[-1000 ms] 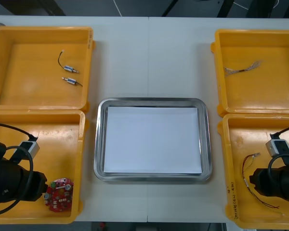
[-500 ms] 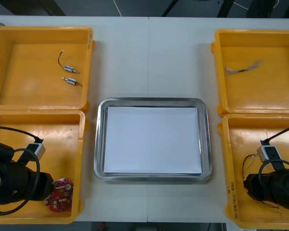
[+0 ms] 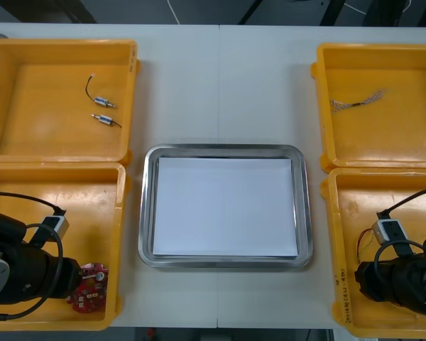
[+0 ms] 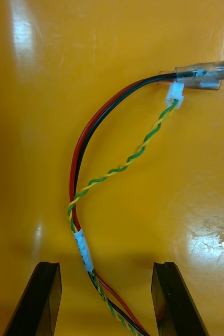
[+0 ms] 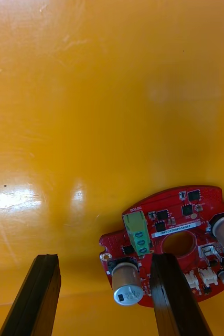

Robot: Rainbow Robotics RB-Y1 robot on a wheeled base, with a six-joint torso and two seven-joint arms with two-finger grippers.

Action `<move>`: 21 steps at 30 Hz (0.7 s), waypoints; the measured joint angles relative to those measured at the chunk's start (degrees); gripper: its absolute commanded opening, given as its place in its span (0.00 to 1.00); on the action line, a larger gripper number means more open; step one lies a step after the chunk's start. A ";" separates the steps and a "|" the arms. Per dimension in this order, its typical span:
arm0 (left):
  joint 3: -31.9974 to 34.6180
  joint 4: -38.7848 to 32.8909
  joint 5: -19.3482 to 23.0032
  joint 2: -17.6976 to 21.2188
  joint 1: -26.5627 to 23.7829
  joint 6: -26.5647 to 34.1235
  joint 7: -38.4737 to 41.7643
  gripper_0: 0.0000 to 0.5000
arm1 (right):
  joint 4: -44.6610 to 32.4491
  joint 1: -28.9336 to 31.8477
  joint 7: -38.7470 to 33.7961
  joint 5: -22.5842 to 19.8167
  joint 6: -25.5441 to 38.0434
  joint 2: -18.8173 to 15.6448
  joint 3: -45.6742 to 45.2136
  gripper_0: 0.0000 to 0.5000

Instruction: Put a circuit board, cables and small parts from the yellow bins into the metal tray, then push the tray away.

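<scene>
A round red circuit board (image 3: 89, 286) (image 5: 177, 247) lies in the near left yellow bin (image 3: 92, 192). My left gripper (image 3: 72, 275) (image 5: 104, 257) is open low over the bin floor, and one finger (image 5: 169, 294) overlaps the board's edge. In the near right yellow bin (image 3: 351, 206) lies a cable (image 3: 361, 241) (image 4: 98, 121) of red and black wires with a twisted green and yellow pair. My right gripper (image 3: 363, 280) (image 4: 105, 265) is open, and the cable runs between its fingers. The metal tray (image 3: 147, 213), white inside, sits between the bins.
The far left yellow bin (image 3: 28, 50) holds two small metal parts (image 3: 104, 120) with a black cable (image 3: 89, 87). The far right yellow bin (image 3: 326, 71) holds a thin twisted cable (image 3: 358, 100). Bare table lies beyond the tray.
The left arm has shifted right, closer to the circuit board. The right arm has shifted left and nearer the table's front edge, over the cable. Both grippers stay open.
</scene>
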 measured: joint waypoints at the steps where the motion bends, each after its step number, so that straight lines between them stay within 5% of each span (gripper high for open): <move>1: -0.09 0.00 -0.06 0.00 0.04 0.00 0.00 1.00 | 0.00 0.07 0.00 0.01 -0.18 0.00 0.00 1.00; 19: -0.57 0.01 -0.63 0.01 2.64 -2.59 0.04 1.00 | 2.11 0.61 0.00 0.76 -4.61 -0.01 0.88 1.00; 21: -0.57 0.01 -0.65 0.01 2.64 -2.60 0.04 1.00 | 2.11 0.61 0.00 0.76 -4.61 -0.01 0.88 0.40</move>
